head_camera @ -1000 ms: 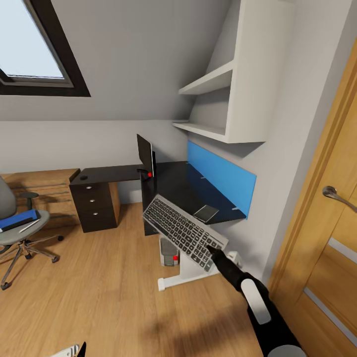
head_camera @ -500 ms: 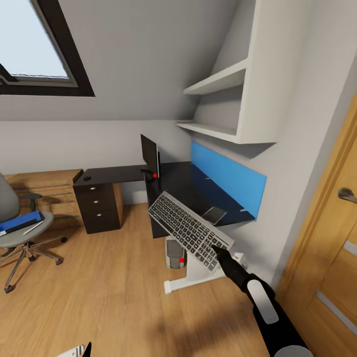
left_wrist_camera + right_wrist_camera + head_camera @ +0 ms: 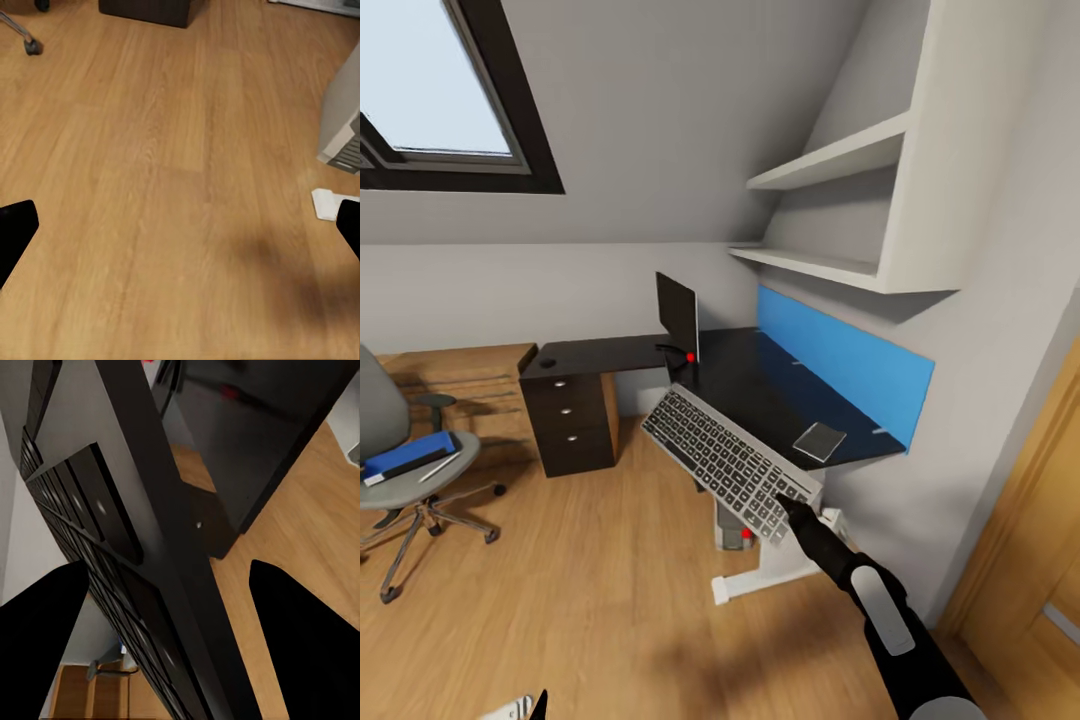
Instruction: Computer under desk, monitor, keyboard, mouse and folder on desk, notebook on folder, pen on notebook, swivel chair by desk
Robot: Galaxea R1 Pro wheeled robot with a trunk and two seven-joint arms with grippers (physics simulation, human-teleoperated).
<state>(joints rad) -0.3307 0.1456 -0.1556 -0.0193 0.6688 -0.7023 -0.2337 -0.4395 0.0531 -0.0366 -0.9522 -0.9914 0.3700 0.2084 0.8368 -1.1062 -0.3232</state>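
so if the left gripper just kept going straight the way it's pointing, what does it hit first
Most likely the bare wooden floor. The left gripper points down at it with its fingers spread wide and nothing between them. Depth is hard to judge, so how far off the floor lies is unclear.

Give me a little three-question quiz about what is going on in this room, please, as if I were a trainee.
1. True or false: the keyboard is lying flat on the desk.
2. Where is the folder? A) on the desk B) on the chair C) on the floor
3. Fill in: the right gripper holds the keyboard by its ____ end, nearest the robot.

Key
1. False: it is held tilted in the air in front of the desk.
2. B: it lies on the seat, with the pen beside it.
3. Near (short) end.
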